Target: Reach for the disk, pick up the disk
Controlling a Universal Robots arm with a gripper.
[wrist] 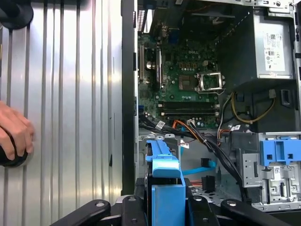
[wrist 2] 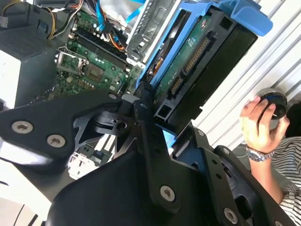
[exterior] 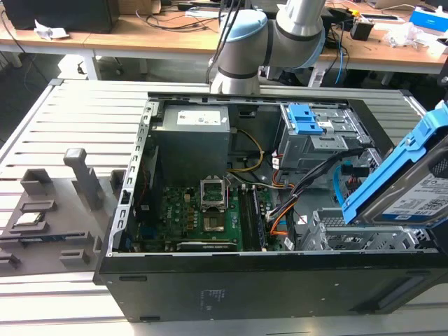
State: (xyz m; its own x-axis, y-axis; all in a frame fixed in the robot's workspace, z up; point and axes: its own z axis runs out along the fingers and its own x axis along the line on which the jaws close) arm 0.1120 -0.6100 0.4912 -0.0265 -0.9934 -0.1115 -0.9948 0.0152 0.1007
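With the fingers (wrist 2: 160, 127) clamped on the disk (wrist 2: 197, 61), tilted at the case's (exterior: 231, 280) 3 o'clock, it could snag cables (exterior: 308, 178).

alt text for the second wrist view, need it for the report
The black gripper is shut on the disk, a hard drive in a bright blue frame, held clear of the open computer case. The green motherboard lies behind it, and a person's hand rests at a round black object on the ribbed table.
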